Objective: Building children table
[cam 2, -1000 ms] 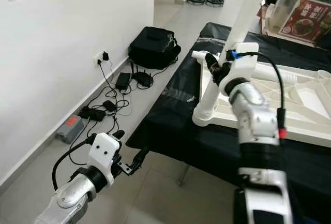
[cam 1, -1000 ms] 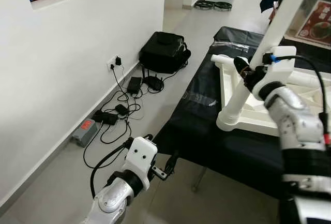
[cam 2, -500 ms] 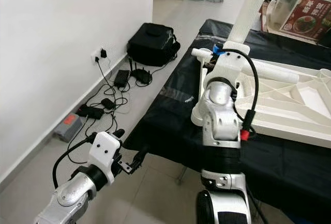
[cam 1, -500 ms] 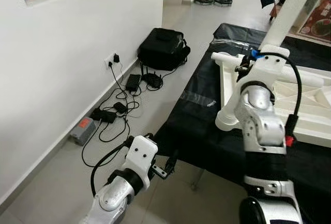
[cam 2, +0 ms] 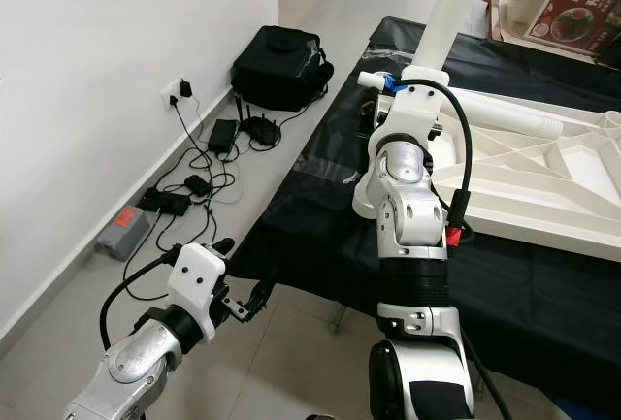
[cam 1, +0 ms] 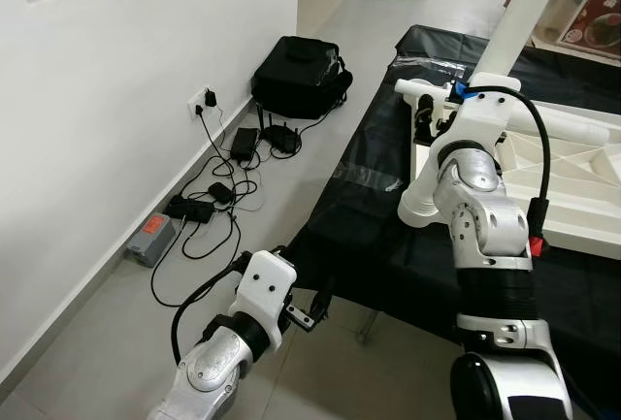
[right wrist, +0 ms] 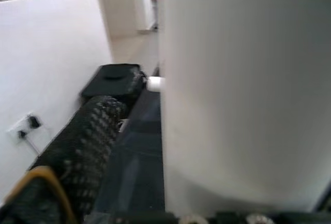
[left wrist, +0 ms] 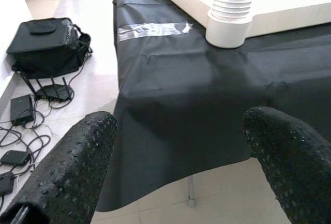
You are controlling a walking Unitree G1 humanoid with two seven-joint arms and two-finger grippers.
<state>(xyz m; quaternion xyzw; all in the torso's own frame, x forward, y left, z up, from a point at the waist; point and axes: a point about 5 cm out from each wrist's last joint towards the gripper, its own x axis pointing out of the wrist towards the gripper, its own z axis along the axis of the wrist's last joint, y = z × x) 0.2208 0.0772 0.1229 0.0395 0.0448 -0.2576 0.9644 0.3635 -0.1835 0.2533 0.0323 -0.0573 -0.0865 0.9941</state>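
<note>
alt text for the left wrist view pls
Two black fingers of the left gripper, jaws open, frame a table draped in black cloth. A round white leg socket of the upturned white children's table stands on the cloth; a black bag lies on the floor.

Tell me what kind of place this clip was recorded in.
Probably a room in a home, used as an assembly spot: tiled floor, a wall socket with chargers and cables trailing below it, a black bag against the wall, and a black-covered table holding the white children's table parts.

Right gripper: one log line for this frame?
right gripper: on white table leg | left gripper: open, idle, low beside black-covered table | tabletop: upside down
</note>
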